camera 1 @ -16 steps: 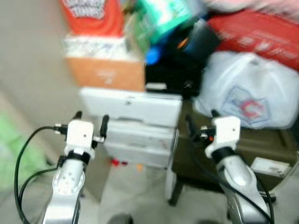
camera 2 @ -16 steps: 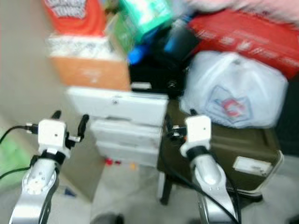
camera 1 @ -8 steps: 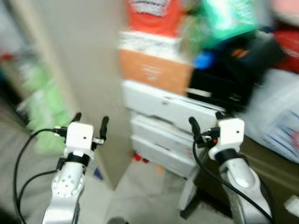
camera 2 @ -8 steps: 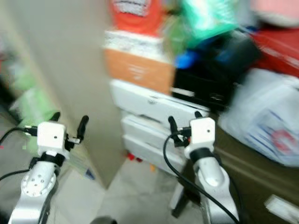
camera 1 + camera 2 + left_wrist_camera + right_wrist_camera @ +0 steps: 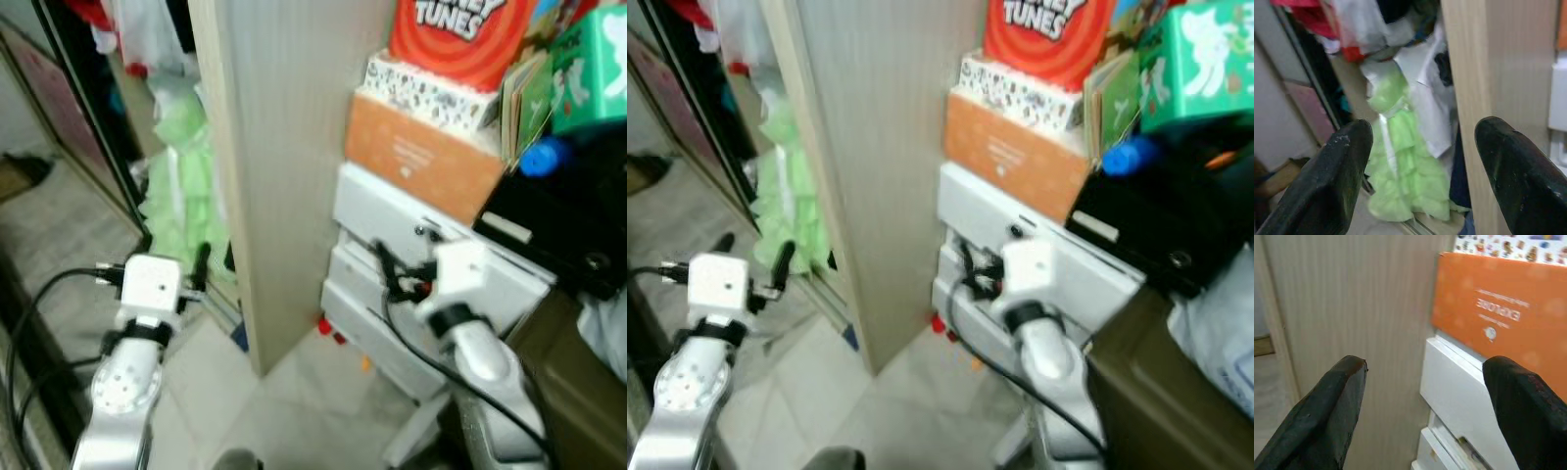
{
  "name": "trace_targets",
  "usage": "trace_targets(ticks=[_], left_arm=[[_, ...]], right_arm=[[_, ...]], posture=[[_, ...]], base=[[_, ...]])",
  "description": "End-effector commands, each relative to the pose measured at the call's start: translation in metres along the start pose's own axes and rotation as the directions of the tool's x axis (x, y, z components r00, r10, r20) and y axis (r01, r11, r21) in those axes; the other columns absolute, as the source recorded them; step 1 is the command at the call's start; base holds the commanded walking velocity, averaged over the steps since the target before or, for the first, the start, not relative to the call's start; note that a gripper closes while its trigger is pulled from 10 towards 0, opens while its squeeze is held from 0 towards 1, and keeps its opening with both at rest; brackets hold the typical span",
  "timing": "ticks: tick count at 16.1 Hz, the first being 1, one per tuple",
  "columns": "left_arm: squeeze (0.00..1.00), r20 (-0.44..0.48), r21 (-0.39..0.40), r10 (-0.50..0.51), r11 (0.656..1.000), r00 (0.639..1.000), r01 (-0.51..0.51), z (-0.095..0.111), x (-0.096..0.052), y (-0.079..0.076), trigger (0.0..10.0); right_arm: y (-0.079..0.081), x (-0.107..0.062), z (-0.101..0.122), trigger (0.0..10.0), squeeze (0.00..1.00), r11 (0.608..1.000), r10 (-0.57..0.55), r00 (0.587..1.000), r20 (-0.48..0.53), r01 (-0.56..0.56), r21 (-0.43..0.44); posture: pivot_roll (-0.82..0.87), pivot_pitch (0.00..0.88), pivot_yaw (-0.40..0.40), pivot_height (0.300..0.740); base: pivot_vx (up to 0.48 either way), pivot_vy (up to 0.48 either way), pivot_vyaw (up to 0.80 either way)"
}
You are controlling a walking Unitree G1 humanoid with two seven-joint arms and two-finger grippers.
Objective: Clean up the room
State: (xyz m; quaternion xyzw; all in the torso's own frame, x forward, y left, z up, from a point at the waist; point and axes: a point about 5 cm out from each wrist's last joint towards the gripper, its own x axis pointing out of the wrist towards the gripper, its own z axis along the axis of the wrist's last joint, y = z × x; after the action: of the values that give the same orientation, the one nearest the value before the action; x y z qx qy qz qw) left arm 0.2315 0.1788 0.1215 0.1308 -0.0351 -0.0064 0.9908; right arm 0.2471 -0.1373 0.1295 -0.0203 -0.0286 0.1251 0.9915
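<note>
Left wrist view looks between the left gripper's (image 5: 1418, 181) spread, empty fingers (image 5: 1342, 161) at a pale green ruffled garment (image 5: 1400, 166) slumped at the foot of the open closet, just beside the wooden panel (image 5: 284, 147); this looks the likeliest thing to tidy. It should be light, soft and floppy, so a pinch on a gathered fold near its top would hold better than a hem, and it will likely drape and drag. The right gripper (image 5: 392, 279) hangs with its fingers apart before the white drawer unit (image 5: 392, 225), under the orange box (image 5: 1498, 318) and the red cartoon box (image 5: 460, 39). How far the garment runs into the dark closet is hidden, the clothes above it are a blur, and small red bits (image 5: 328, 328) on the floor (image 5: 294, 411) are too small to name.
</note>
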Motion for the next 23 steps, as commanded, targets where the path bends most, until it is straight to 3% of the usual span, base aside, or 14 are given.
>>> trace_targets(ticks=[1, 23], left_arm=[[0.0, 0.013, -0.012, -0.012, 1.0, 1.0, 0.012, 0.0035, 0.0005, -0.0066, 10.0], [0.0, 0.031, 0.003, -0.002, 1.0, 1.0, 0.002, 0.0058, 0.0081, -0.0069, 10.0]], right_arm=[[-0.0074, -0.0015, 0.0009, 10.0, 0.0, 1.0, -0.015, 1.0, -0.004, 0.015, -0.01], [-0.0063, 0.0045, 0.0024, 10.0, 0.0, 1.0, -0.013, 1.0, 0.011, 0.013, -0.01]], posture=[[-0.03, 0.0, -0.071, 0.74], [-0.03, 0.0, -0.065, 0.74]], base=[[0.0, 0.0, 0.8], [0.0, 0.0, 0.8]])
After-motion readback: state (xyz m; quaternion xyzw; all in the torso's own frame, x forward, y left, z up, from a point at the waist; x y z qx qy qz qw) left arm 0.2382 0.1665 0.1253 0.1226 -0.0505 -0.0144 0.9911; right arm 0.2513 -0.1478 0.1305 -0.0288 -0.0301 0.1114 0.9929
